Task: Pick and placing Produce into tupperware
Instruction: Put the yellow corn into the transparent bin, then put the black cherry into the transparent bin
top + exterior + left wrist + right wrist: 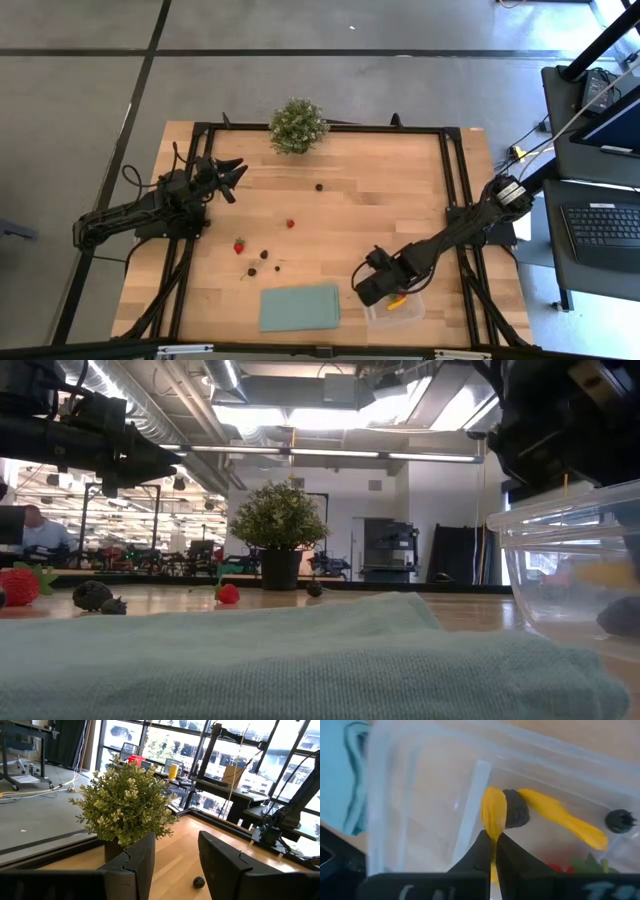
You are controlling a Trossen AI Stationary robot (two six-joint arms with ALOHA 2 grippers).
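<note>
The tupperware (408, 314), a small clear box, stands near the table's front right; in it lie a yellow piece (565, 817), two dark berries (516, 814) and something red and green (570, 867). My right gripper (375, 290) hangs over it, pointing steeply down, shut on another yellow piece (494, 812). Two strawberries (239, 245) (291, 223) and several dark berries (264, 254) lie on the wood at mid-table. My left gripper (232, 175) waits at the far left, level and open, facing the potted plant. My right gripper pinches the elongated yellow piece by one end (493, 841) between its two fingertips. The fingers come from above, slanting steeply down, and lie along the piece. The piece sticks out past the fingertips into the box's opening; I cannot tell whether it touches the box's floor.
A folded pale-green cloth (300, 307) lies just left of the box at the front edge. A bushy potted plant (298, 125) stands at the far edge, with one dark berry (319, 186) in front of it. Bare wood lies between the loose produce and the box.
</note>
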